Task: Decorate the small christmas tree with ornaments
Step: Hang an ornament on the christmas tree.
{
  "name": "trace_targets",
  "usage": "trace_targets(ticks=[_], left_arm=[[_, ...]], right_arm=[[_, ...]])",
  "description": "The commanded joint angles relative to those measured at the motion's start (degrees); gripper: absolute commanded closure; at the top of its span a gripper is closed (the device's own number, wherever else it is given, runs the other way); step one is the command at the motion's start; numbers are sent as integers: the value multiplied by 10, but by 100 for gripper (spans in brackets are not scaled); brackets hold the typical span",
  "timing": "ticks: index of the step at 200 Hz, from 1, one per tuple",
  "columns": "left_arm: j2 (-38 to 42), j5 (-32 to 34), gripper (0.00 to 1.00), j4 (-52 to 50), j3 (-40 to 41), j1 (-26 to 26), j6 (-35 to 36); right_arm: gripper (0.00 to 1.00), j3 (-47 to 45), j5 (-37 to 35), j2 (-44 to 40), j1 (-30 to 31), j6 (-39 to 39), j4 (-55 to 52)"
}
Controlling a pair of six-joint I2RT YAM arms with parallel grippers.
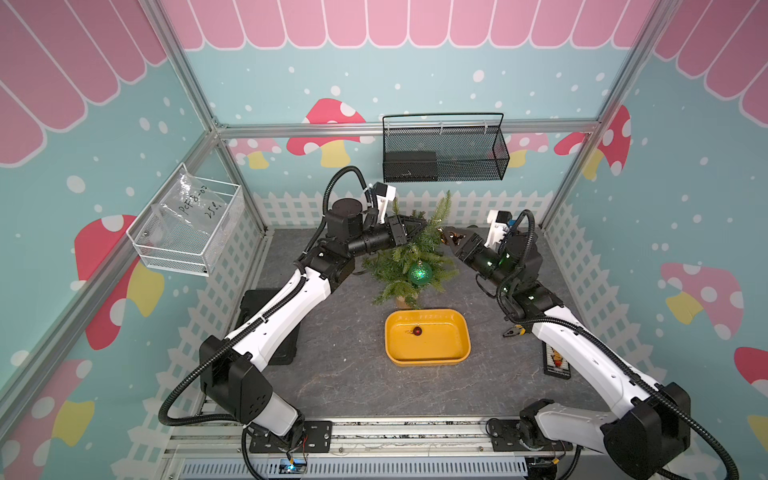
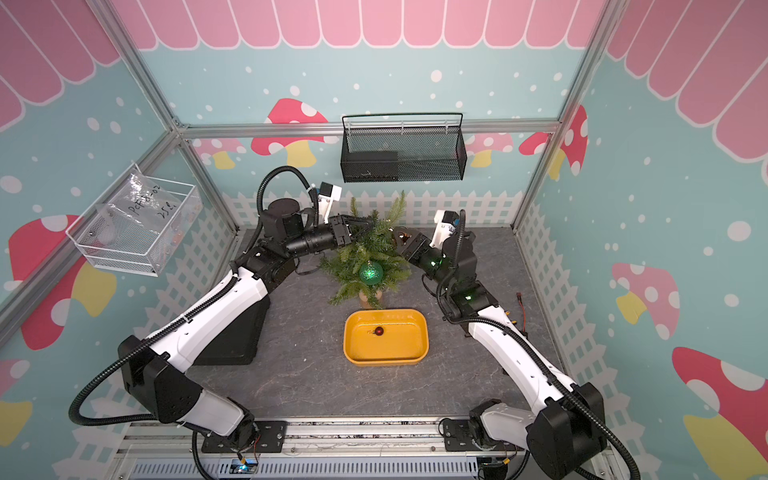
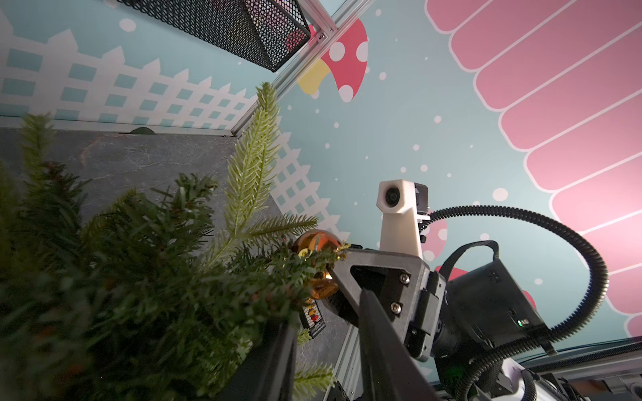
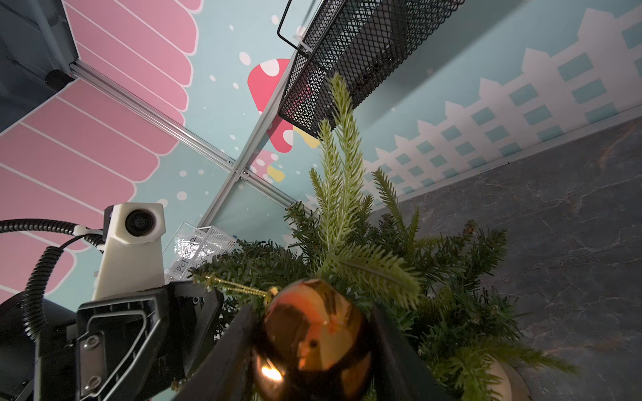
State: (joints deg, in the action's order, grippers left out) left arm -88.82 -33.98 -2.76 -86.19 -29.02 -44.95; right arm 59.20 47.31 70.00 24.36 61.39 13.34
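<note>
Springy small christmas tree (image 1: 390, 266) stands on the worktop (image 1: 332, 374), green ornament (image 1: 420, 273) hung low. Beside its top, right fingers (image 4: 396, 354) clamp the copper ornament (image 4: 312, 333) (light, slick, brittle; its gold loop (image 4: 236, 286) looks the safer hold); left fingers (image 3: 382, 347) stand apart among branches.

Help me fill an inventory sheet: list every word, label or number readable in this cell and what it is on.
"PCF8-02": handwritten on the clear plastic bag in the white wire basket.
"25 e.": the line below on that bag; last character uncertain.
Black strip with coloured marks: print too small to read.
Black box in the black mesh basket: faint mark, unreadable.
</note>
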Motion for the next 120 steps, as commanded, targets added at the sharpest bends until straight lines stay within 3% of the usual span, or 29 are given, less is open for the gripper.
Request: trace_targets(ticks=[1, 79, 120], left_arm=[[15, 11, 67, 4, 9, -1, -10], [21, 11, 65, 4, 11, -1, -11], [30, 11, 65, 5, 16, -1, -11]], right_arm=[[58, -8, 9, -3, -3, 8, 20], [54, -16, 22, -2, -3, 29, 63], [45, -28, 25, -3, -3, 47, 82]])
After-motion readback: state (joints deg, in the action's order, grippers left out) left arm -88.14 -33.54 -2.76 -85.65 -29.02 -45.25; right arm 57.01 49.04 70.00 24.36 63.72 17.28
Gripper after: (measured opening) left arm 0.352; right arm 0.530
